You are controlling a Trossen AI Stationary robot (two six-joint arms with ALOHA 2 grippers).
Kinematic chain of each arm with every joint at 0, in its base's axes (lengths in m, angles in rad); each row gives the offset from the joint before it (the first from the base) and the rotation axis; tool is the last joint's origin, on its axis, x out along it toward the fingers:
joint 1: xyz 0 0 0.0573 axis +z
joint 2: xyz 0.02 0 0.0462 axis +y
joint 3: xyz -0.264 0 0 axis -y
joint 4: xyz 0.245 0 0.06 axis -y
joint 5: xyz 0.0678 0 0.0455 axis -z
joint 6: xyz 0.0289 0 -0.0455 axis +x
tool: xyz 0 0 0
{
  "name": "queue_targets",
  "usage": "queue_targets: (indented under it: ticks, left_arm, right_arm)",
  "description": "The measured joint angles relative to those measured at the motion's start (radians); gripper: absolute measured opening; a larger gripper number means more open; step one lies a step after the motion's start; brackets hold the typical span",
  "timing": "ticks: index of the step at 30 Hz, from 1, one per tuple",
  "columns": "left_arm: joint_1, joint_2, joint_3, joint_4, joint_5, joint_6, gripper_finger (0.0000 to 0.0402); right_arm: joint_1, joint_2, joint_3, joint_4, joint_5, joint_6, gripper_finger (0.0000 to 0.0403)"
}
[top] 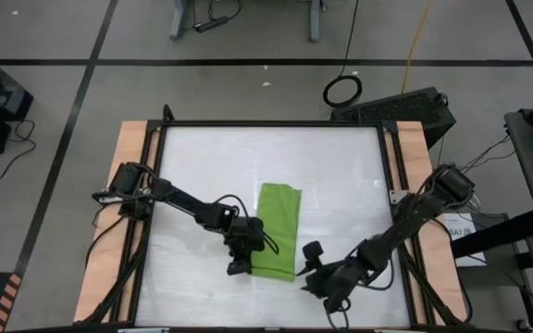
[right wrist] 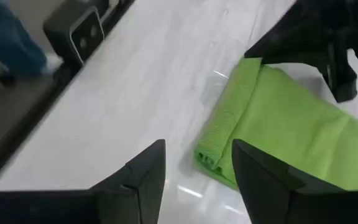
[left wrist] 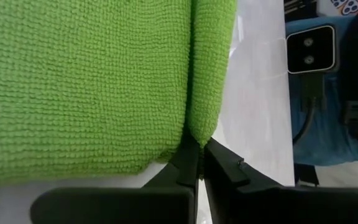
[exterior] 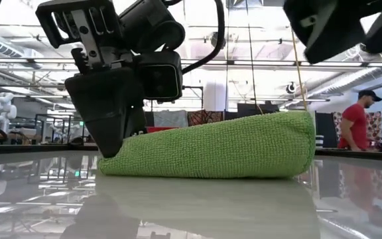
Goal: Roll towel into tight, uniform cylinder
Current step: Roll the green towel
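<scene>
While the left gripper point(left wrist: 196, 163) is pinching the lime-green towel's point(top: 278, 228) near corner to start rolling, the right gripper point(right wrist: 197, 171) is waiting spread beside it.

Robotics lab: humanoid robot point(exterior: 4, 106), open industrial ceiling.

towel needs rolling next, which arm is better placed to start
Probably left: the left gripper is shut on the towel at its near corner, while the right gripper hovers open beside it.

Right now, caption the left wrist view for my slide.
Left gripper pinching the folded towel's corner on the table.
</scene>
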Motion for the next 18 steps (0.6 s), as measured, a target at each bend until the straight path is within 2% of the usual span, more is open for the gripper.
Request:
queue_targets:
  ticks: [5, 10, 18]
  left_arm:
    - [0.007, 0.000, 0.000, -0.005, 0.012, -0.001, 0.0017]
    - [0.016, 0.000, 0.000, -0.017, 0.023, 0.000, 0.0017]
    - [0.035, 0.000, 0.000, -0.026, 0.043, 0.000, 0.0017]
  right_arm:
    - [-0.013, 0.052, 0.033, -0.004, -0.004, -0.092, 0.0172]
    - [-0.012, 0.097, 0.044, -0.001, -0.055, -0.151, 0.0165]
    - [-0.010, 0.106, 0.044, -0.007, -0.046, -0.202, 0.0157]
